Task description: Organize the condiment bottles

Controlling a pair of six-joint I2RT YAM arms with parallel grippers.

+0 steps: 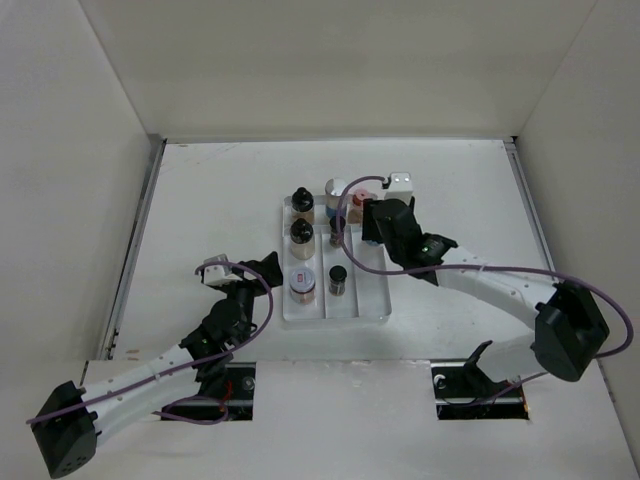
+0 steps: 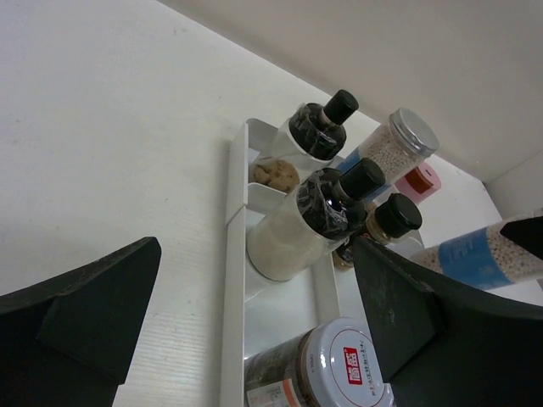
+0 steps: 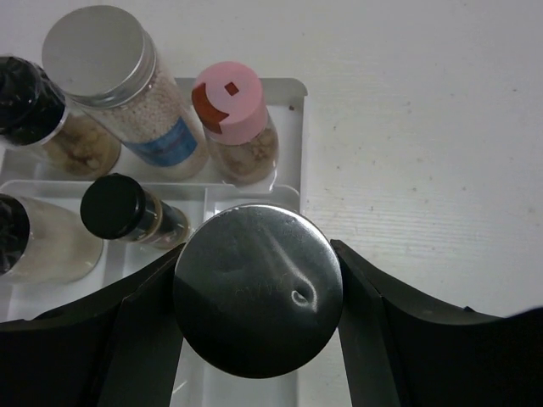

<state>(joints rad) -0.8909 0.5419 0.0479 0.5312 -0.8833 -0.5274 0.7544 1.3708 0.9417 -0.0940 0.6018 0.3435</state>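
Right jaws grip silver-capped bottle (image 3: 257, 288), cap end-on toward wrist camera.

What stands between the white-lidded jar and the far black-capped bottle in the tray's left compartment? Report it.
A second black-capped bottle, standing upright; the top external view shows it.

White table (image 1: 200, 200), clear three-compartment tray (image 1: 371, 292) at its centre, condiment bottles (image 1: 300, 232) upright mostly in the left and middle compartments, left gripper (image 1: 268, 272) just left of the tray, right gripper (image 1: 358, 218) over its far right part.
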